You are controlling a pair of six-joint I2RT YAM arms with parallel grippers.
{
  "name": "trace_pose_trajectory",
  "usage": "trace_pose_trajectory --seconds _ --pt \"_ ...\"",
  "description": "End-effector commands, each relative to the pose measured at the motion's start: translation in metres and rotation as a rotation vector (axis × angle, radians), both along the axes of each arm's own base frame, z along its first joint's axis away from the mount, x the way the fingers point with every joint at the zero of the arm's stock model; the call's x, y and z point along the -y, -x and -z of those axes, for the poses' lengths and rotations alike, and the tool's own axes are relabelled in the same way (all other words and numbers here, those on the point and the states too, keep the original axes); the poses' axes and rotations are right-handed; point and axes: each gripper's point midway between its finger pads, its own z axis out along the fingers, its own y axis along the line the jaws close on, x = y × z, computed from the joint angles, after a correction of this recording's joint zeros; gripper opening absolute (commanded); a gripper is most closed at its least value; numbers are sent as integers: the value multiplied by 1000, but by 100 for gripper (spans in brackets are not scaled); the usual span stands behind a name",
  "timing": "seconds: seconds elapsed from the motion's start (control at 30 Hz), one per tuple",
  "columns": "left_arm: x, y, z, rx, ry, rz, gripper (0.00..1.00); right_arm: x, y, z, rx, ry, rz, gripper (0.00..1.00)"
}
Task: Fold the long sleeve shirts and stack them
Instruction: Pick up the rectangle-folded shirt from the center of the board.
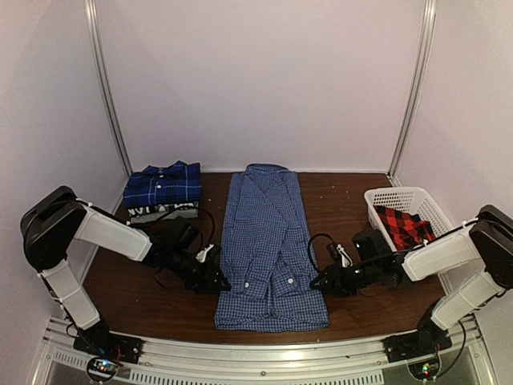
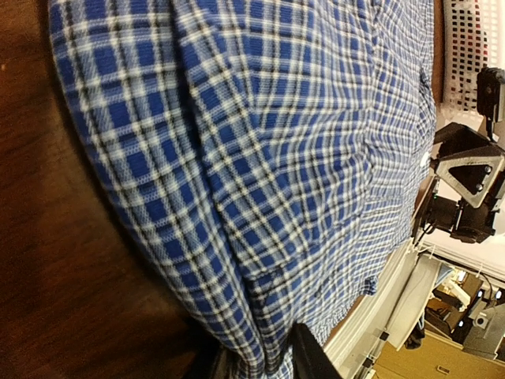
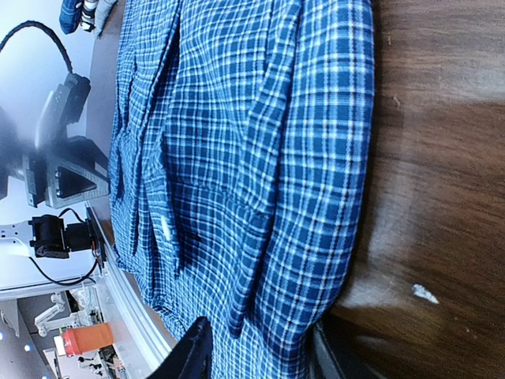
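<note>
The blue-and-white checked shirt (image 1: pixel 268 249) lies flat in the middle of the table, collar at the far end, sleeves folded in over the body. My left gripper (image 1: pixel 220 282) is low at its left edge near the hem, and my right gripper (image 1: pixel 317 282) is at the right edge opposite. In the left wrist view the shirt (image 2: pixel 276 158) fills about half the frame and its edge runs between the fingers of the left gripper (image 2: pixel 260 365), which stand a little apart. The right gripper (image 3: pixel 256 359) straddles the shirt's (image 3: pixel 237 158) edge the same way, jaws wider.
A folded darker blue plaid shirt (image 1: pixel 163 184) tops a small stack at the back left. A white slatted basket (image 1: pixel 385 196) at the right holds a red-and-black plaid shirt (image 1: pixel 405 226). A metal rail (image 1: pixel 264 353) runs along the near edge just in front of the hem.
</note>
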Motion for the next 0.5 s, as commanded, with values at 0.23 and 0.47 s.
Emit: trace_pose_trajectory --seconds 0.23,0.47 --pt "5 4 -2 -34 6 0 13 -10 0 -3 -6 -50 -17 22" --pt "12 1 -16 -15 62 2 2 -16 0 -14 1 -83 -30 6"
